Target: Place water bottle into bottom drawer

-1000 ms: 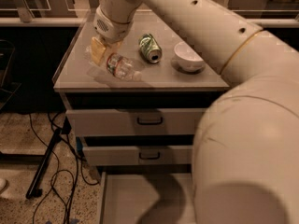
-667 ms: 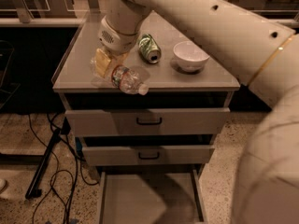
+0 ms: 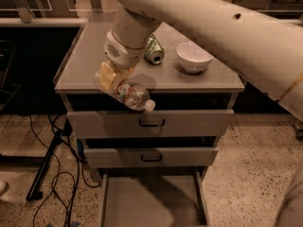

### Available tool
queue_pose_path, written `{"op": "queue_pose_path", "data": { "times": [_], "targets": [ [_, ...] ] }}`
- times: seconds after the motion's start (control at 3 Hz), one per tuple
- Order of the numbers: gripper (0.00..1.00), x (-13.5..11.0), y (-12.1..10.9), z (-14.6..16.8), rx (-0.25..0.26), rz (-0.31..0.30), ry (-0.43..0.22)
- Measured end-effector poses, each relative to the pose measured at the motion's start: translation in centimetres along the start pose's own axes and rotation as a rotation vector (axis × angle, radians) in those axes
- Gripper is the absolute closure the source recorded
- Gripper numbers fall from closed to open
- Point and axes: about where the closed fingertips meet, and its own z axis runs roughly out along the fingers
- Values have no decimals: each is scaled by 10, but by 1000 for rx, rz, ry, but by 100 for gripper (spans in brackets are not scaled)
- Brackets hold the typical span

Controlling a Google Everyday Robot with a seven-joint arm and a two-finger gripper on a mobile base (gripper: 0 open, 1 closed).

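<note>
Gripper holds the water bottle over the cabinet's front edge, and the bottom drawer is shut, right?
Not quite: the camera view shows the bottom drawer pulled open. The gripper does hold the water bottle over the front edge of the cabinet.

Yellowish hand [image 3: 111,78] at the front edge of the grey cabinet [image 3: 80,66] grips clear, white-capped water bottle [image 3: 132,94]
</note>
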Motion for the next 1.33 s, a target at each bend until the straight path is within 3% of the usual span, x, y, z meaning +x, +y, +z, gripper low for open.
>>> {"op": "queue_pose_path", "data": {
  "times": [0.67,1.0,1.33],
  "targets": [
    [100,38,2,26,-53,77,18],
    [100,75,8,42,-81,143,38],
    [100,75,8,42,-81,143,38]
  ]
}}
